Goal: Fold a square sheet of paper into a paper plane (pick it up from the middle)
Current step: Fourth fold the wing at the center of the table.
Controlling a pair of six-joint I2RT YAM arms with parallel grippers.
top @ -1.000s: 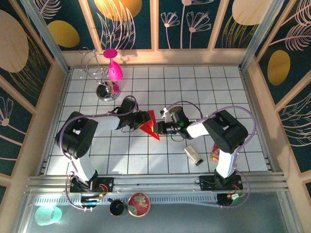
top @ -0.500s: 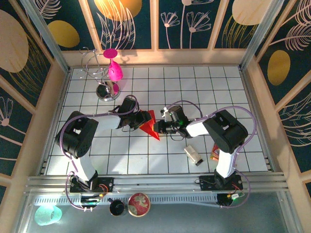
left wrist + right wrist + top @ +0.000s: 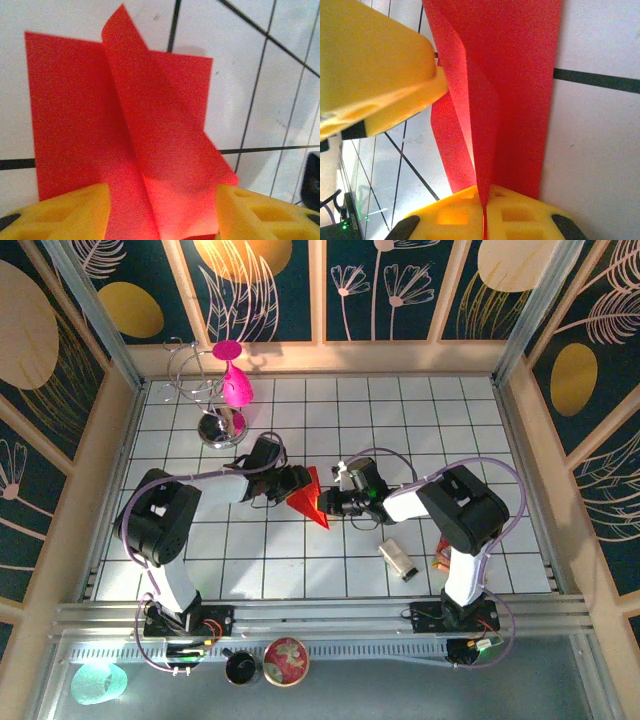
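Note:
The red square sheet of paper (image 3: 310, 498) lies mid-table, folded into a pointed paper-plane shape with its nose toward the near side. In the left wrist view the paper (image 3: 125, 125) shows a raised centre flap between my left gripper's (image 3: 160, 215) wide-apart yellow fingers (image 3: 65, 212), which stand open on either side of it. From the right, my right gripper (image 3: 485, 217) is shut on the upright crease of the paper (image 3: 520, 75). Seen from above, the left gripper (image 3: 291, 485) and right gripper (image 3: 328, 502) face each other across the paper.
A magenta goblet (image 3: 236, 386) and a wire stand with a chrome base (image 3: 217, 428) are at the back left. A small grey-white block (image 3: 400, 559) and a snack packet (image 3: 441, 558) lie by the right arm's base. Wooden walls enclose the tiled table (image 3: 450, 430).
My right gripper's fingers have closed onto the paper's raised crease. Both arms have barely shifted, and the left gripper stays open.

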